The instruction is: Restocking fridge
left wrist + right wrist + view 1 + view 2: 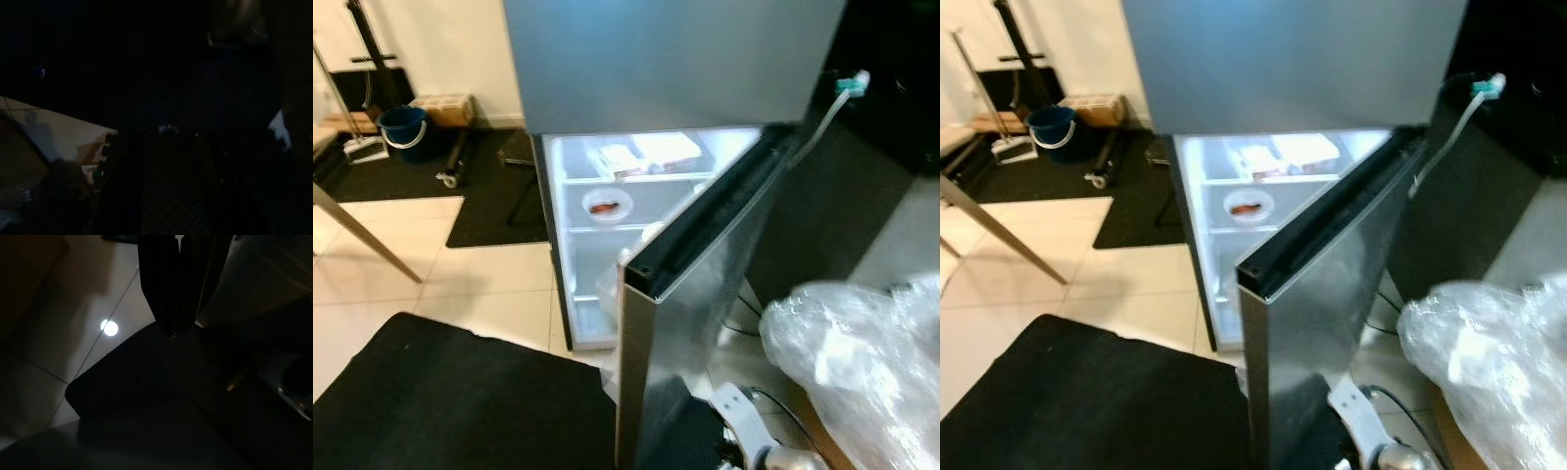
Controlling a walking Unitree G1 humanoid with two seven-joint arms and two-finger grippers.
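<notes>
Pale floor tiles [489, 279] are spreading left of the steel fridge [675, 59]; we are seeing its lower door [690, 294] open, a crinkled clear plastic bag [862, 352] near right, right gripper [177, 330] fingers pressed together.

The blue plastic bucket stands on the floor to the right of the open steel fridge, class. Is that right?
Not quite. The blue plastic bucket stands on the floor to the left of the open steel fridge, near the wall, as the left eye view shows.
</notes>
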